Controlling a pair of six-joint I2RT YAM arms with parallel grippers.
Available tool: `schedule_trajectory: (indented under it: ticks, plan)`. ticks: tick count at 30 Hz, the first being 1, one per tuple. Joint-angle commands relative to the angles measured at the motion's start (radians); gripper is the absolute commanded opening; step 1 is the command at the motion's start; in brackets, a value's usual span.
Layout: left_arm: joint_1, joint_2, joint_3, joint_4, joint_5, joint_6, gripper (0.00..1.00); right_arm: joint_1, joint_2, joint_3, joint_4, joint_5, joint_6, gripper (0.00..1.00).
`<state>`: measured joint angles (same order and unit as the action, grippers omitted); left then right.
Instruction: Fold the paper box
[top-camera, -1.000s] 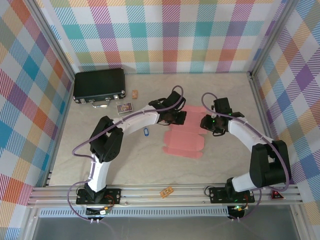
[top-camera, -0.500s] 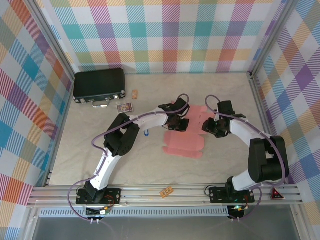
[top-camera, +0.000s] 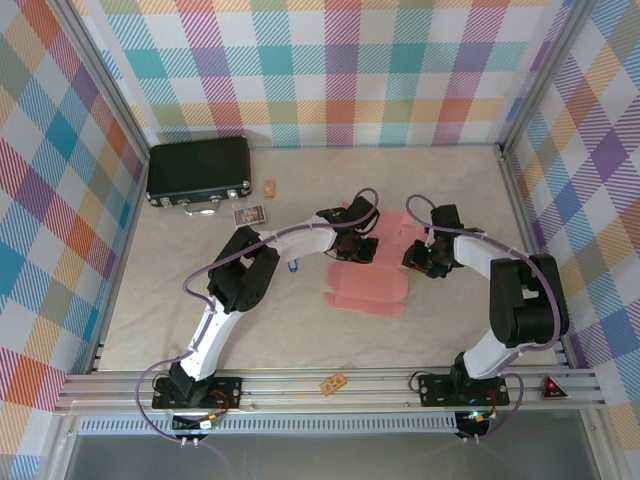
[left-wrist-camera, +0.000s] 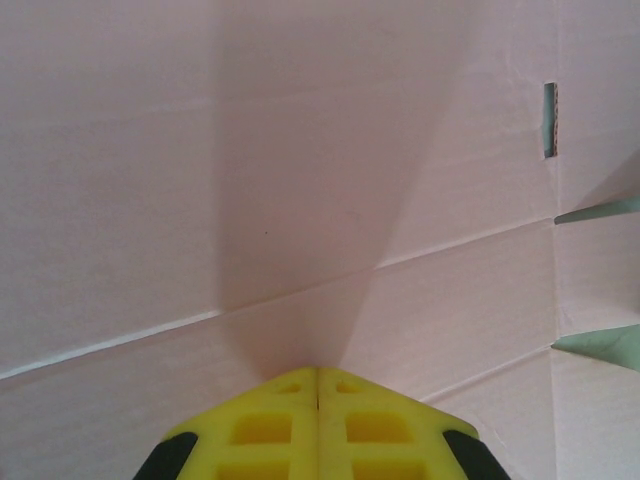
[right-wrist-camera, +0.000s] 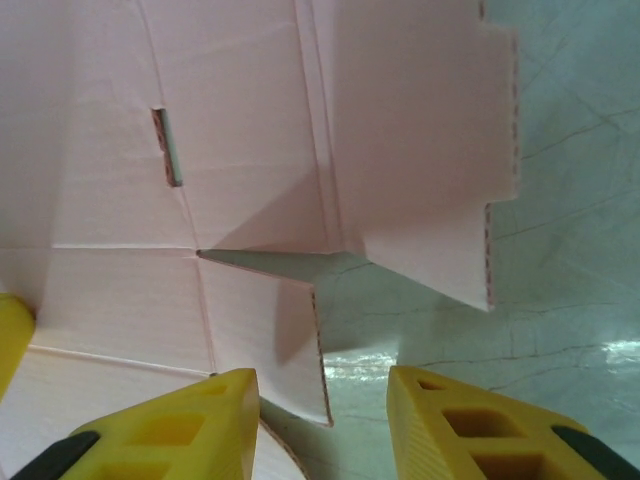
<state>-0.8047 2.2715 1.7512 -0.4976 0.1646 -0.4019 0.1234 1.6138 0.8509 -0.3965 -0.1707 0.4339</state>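
The paper box (top-camera: 366, 285) is a flat salmon-pink die-cut sheet lying mid-table, with creases and flaps. My left gripper (top-camera: 357, 245) is over its far left part. In the left wrist view its yellow fingers are shut together, and the tip (left-wrist-camera: 318, 372) presses down on the pink sheet (left-wrist-camera: 250, 150). My right gripper (top-camera: 418, 258) is at the sheet's right edge. In the right wrist view it stands open (right-wrist-camera: 322, 390), with the corner of a side flap (right-wrist-camera: 295, 330) lying loose between its yellow fingers (right-wrist-camera: 170, 420), and the pink sheet (right-wrist-camera: 240, 120) spreads beyond.
A black hard case (top-camera: 198, 172) sits at the back left, with a small card (top-camera: 250, 214) and a small brown piece (top-camera: 269, 187) beside it. A blue tag (top-camera: 292, 265) lies under the left arm. Plaid walls close in three sides.
The left arm has lowered its gripper toward the sheet and its elbow has swung right. The right arm's elbow has drawn in while its gripper stayed at the sheet's right edge.
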Motion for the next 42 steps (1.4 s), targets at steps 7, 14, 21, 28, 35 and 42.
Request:
schedule_trajectory:
  ticks: [7,14,21,28,35,42]
  plan:
    - [-0.006,0.001,-0.027,-0.065,-0.030,0.014,0.00,-0.005,0.005,0.007,0.074,-0.149,-0.016,0.34]
    - [-0.005,0.003,-0.029,-0.068,-0.031,0.018,0.00,-0.005,-0.023,0.001,0.101,-0.202,-0.037,0.31]
    - [-0.005,0.003,-0.029,-0.071,-0.037,0.023,0.00,0.003,-0.005,0.023,0.105,-0.251,-0.061,0.29]
    - [-0.005,0.003,-0.027,-0.076,-0.040,0.024,0.00,0.021,0.058,0.063,0.097,-0.280,-0.064,0.28]
    - [-0.006,0.003,-0.024,-0.079,-0.042,0.028,0.00,0.043,0.114,0.089,0.092,-0.270,-0.054,0.27]
    - [-0.007,-0.008,0.005,-0.108,-0.050,0.046,0.00,0.044,0.044,0.094,0.054,-0.214,-0.063,0.28]
